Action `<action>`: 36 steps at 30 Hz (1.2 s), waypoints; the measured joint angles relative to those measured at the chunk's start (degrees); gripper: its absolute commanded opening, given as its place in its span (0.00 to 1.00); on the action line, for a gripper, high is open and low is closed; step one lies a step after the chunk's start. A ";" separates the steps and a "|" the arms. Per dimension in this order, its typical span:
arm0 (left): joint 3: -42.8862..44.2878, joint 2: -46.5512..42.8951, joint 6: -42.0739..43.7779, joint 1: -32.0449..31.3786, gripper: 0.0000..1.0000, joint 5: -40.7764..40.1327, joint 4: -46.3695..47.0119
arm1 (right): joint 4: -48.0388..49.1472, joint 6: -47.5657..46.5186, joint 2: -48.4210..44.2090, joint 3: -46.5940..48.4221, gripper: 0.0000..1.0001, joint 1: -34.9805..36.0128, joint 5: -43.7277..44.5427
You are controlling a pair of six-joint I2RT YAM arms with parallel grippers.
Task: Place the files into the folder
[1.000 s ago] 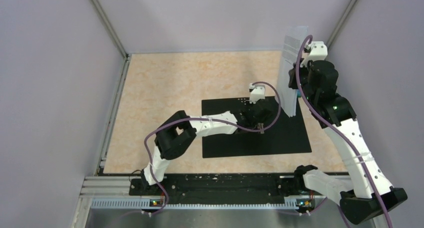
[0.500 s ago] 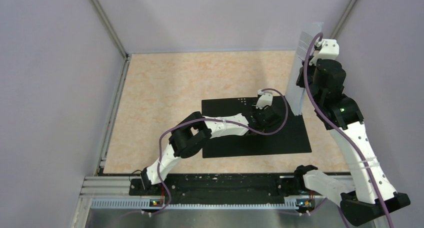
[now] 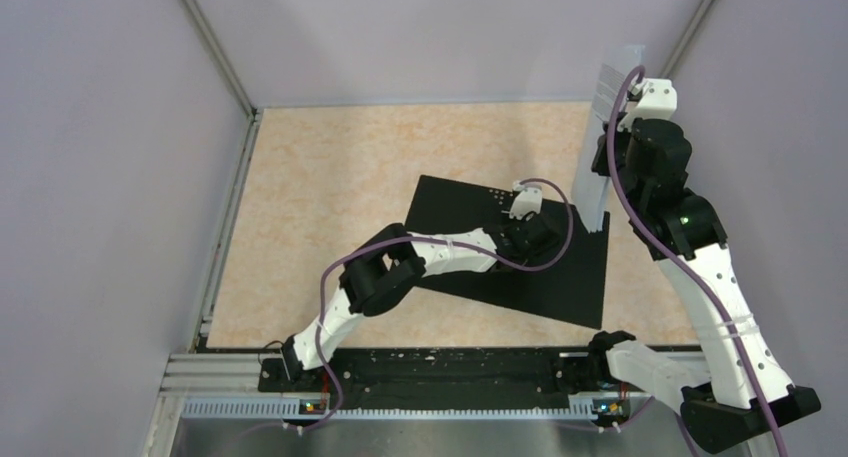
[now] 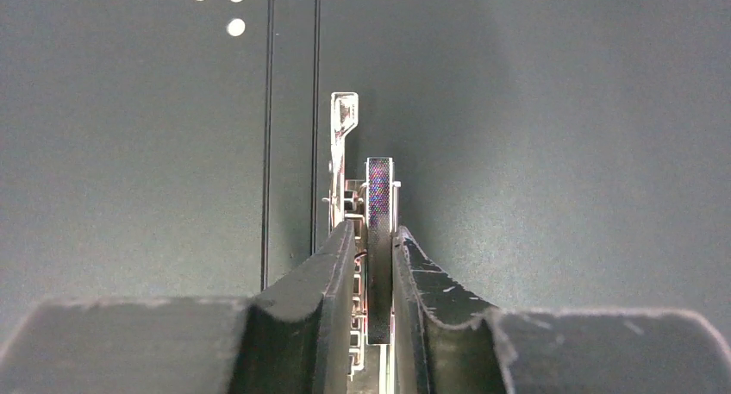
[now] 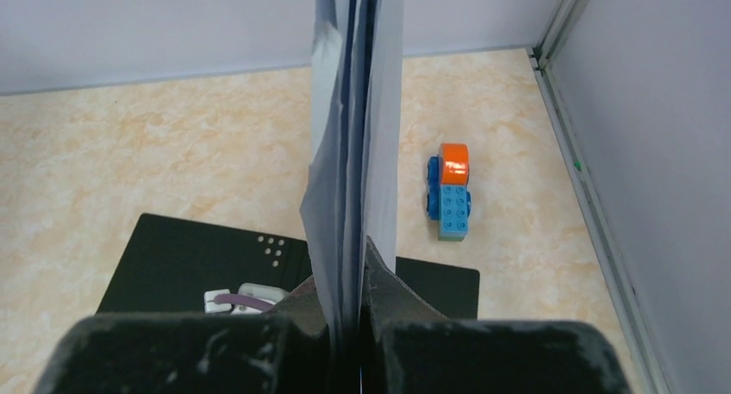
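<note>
Black inside of flat open file folder (image 3: 450, 205) faces up, right of desk centre, long axis skewed from far-left to near-right. Left gripper (image 4: 375, 232) clenched on folder's central metal clip (image 4: 379, 196). Right gripper (image 5: 352, 269) grasps white printed paper sheets (image 5: 371, 109) upright, long axis vertical, over folder's far right corner. Orange-and-blue toy block (image 5: 450, 191) lies by desk's right edge.

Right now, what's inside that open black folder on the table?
The folder holds only its metal clip, pinched by the left gripper. No sheets lie on its visible inside; the files stand upright in the right gripper. The patch under the left arm is hidden.
</note>
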 measured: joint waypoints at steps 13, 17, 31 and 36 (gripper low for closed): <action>-20.76 -14.53 -7.65 4.33 0.00 -3.26 -2.45 | 1.29 2.38 3.85 -2.12 0.00 0.00 -13.03; -27.80 -19.80 -7.76 6.82 0.00 -2.93 -2.62 | 3.21 4.48 5.79 -4.22 0.00 0.00 -19.65; -35.36 -27.12 -3.23 12.33 0.23 4.02 -2.54 | 10.56 12.96 9.29 -8.33 0.00 0.52 -33.18; -35.36 -28.28 -1.09 12.55 0.41 6.51 -2.54 | 10.51 13.57 9.51 -8.76 0.00 0.52 -33.38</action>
